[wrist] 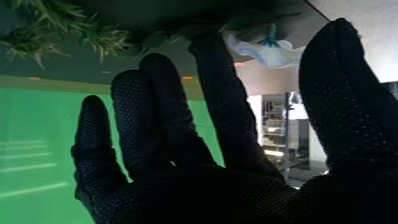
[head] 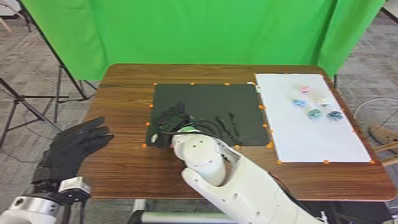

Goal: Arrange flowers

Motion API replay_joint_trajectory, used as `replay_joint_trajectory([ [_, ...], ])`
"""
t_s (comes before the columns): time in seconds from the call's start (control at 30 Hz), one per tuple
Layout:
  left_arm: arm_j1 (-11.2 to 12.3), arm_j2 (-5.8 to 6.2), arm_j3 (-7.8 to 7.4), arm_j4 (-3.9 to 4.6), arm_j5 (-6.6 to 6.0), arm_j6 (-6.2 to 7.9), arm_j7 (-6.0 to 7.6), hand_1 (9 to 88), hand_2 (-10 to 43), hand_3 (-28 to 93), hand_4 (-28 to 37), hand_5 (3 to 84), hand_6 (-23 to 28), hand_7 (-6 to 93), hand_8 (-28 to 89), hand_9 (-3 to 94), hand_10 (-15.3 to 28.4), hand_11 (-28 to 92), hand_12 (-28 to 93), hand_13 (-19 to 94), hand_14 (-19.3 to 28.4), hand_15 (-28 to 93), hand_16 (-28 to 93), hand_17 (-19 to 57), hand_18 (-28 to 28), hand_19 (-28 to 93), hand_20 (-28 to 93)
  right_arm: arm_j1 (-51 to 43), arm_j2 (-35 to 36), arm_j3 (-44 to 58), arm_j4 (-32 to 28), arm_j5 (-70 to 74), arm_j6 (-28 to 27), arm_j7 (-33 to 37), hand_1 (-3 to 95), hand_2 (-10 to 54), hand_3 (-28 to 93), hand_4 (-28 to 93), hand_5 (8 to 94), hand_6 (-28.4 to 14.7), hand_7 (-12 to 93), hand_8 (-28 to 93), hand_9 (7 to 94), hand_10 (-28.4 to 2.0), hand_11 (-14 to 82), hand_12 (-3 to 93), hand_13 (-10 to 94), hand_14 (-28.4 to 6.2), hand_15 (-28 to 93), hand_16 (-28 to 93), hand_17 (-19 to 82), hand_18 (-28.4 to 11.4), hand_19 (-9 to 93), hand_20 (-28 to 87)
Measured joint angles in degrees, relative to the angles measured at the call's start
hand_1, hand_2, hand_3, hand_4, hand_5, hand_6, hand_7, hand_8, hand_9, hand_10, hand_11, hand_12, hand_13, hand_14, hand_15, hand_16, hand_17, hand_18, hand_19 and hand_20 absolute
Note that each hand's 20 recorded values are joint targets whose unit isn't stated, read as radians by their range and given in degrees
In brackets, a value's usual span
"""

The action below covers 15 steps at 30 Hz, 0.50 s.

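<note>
Over the brown table and its black mat, the right hand beside a pale flower.
The left hand, off the mat's left side, looks the farther from the bloom; the right hand is released, fingers straight. In the right wrist view the petals show between the thumb's tip and the nearest fingertip, the green base pointing away from the palm. Contact and the stem's full line cannot be told; a pinch probably calls for lining up across that axis.
</note>
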Motion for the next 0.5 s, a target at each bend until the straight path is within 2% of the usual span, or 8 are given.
replay_joint_trajectory([
  [0.2,1.3,-0.03,-0.75,-0.46,-0.09,0.47,0.34,27.9,9.9,75,-9.4,39.2,15.5,9.9,-6,33.4,23.4,32,9,28,28.4,53,-11,-9.9,23.5,59,13,1.7,1.5,-1.5,0.0,0.0,0.1,0.3,26.1,-9.5,78,-28,60.1,-2.3,25,-15,40.5,-27.1,56.0,26.5,25,-28.4,84,19,-3,-28.4,59,44],
  [0.5,1.2,-0.66,-0.73,-0.6,0.11,0.43,0.09,28.0,9.7,75,-9.5,40.1,15.5,9.6,-6,34.7,23.5,31,9,29,28.4,54,-12,-9.7,23.4,59,13,2.4,3.5,-2.6,0.5,-0.2,3.3,1.9,26.3,-9.1,78,-28,62.9,-2.4,29,-16,42.4,-27.0,56.4,26.1,27,-28.4,85,19,-1,-28.4,59,47],
])
